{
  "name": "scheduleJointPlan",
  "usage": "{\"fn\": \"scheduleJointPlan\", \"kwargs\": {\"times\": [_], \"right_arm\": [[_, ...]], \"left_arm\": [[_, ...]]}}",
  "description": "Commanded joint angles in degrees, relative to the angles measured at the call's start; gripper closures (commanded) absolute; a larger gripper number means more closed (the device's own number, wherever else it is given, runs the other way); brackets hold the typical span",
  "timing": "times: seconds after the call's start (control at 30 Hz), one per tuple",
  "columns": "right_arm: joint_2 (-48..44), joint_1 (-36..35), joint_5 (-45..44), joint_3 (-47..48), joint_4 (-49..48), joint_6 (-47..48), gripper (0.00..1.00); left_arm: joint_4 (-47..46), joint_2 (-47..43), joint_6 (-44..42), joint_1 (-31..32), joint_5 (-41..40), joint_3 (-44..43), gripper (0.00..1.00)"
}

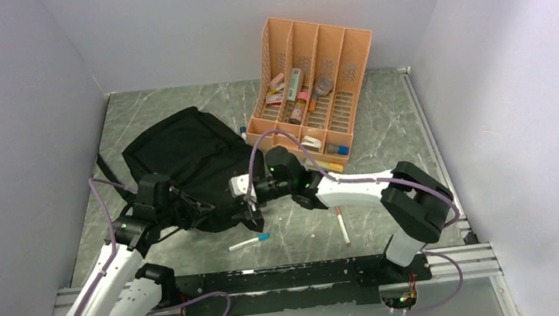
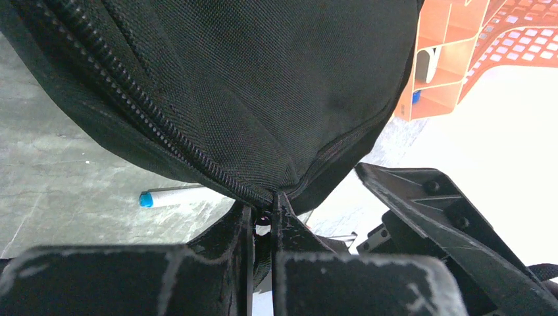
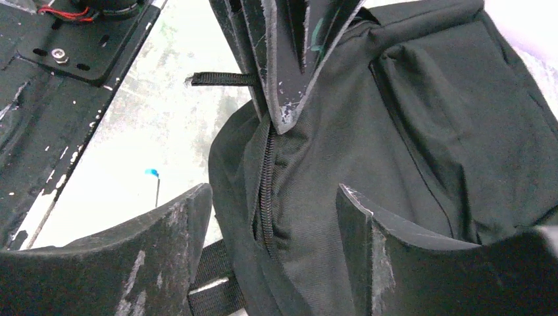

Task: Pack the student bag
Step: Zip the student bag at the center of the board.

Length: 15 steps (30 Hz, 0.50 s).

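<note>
The student bag (image 1: 182,156) is lying just left of the orange rack (image 1: 359,44). The left gripper (image 2: 263,204) is pinching its edge tight by the zipper (image 2: 164,122). The right gripper (image 3: 273,197) is gaping wide, holding nothing. They seem to be opening the bag; next, the right one needs to grab the zipper side

The bag (image 1: 182,156) sprawls over the counter's (image 1: 403,129) left half; the organizer (image 1: 316,83) blocks the far edge. A marker (image 1: 248,242) and a pen (image 1: 342,224) lie by the near edge. There is room to pass along the right edge.
</note>
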<state>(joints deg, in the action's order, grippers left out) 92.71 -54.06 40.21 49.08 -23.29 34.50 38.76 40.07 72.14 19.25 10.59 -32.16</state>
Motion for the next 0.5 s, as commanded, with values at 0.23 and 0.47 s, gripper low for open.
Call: {"fn": "scheduleJointPlan", "kwargs": {"times": [0.23, 0.47], "right_arm": [[5.9, -2.4, -7.8, 1.2, -6.8, -2.1, 0.52], [7.3, -2.5, -8.1, 3.4, -3.3, -1.7, 0.98]], "left_arm": [[-3.4, 0.6, -2.4, 0.1, 4.8, -0.1, 0.95], [-4.8, 1.1, -3.6, 0.1, 6.4, -0.1, 0.93]]}}
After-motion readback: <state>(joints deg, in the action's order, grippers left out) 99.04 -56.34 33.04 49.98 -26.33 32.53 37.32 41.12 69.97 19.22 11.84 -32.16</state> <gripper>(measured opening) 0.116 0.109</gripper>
